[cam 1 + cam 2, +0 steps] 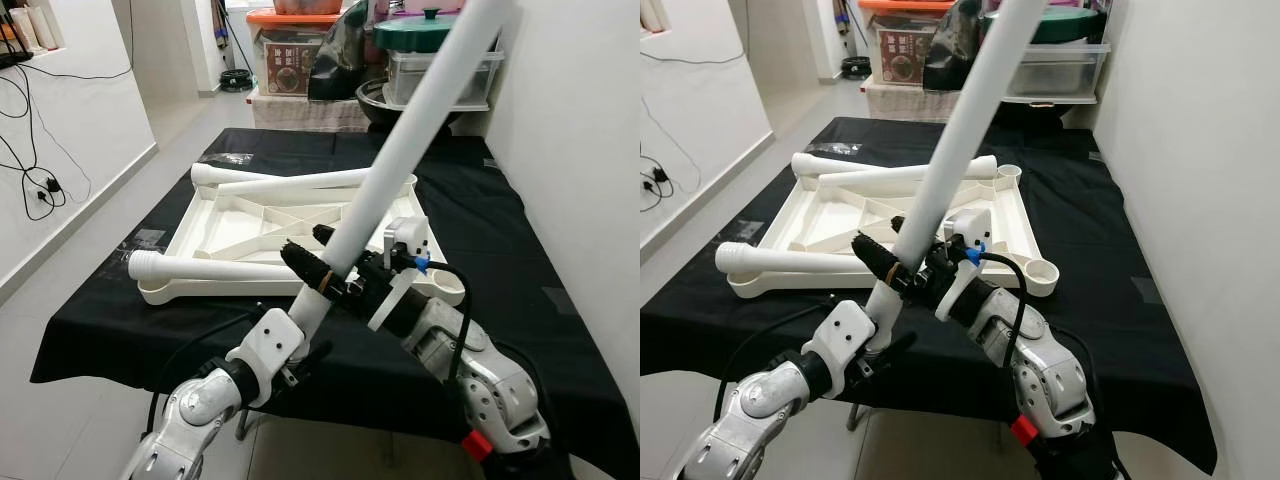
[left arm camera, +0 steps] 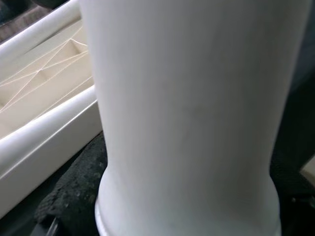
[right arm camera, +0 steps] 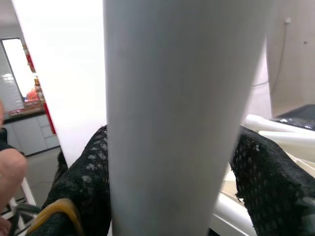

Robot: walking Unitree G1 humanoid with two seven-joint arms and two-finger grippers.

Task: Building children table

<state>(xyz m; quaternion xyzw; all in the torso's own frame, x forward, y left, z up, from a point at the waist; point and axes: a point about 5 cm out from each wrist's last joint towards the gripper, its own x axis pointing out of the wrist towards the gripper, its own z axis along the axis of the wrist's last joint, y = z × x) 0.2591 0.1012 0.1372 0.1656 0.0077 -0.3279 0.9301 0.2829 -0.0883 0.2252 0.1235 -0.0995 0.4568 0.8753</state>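
Observation:
A long white table leg (image 1: 420, 110) slants up and to the right, in front of me. My right gripper (image 1: 318, 255) is shut on it low down, one black mesh finger (image 3: 83, 182) on each side. My left gripper (image 1: 303, 318) is shut on the leg's flared lower end (image 2: 187, 206), just below the right one. Behind them the white table top (image 1: 250, 215) lies upside down on the black-clothed table (image 1: 520, 230). One leg (image 1: 210, 268) lies along its front edge and two more along its back edge. An open round socket (image 1: 447, 285) shows at its near right corner.
Storage boxes (image 1: 290, 60), a green pot lid (image 1: 420, 30) and a clear bin (image 1: 440, 75) crowd the far end. A white wall (image 1: 580, 120) runs close on the right. Cables (image 1: 40, 185) hang on the left wall above bare floor. A person's knee (image 3: 7, 169) shows in the right wrist view.

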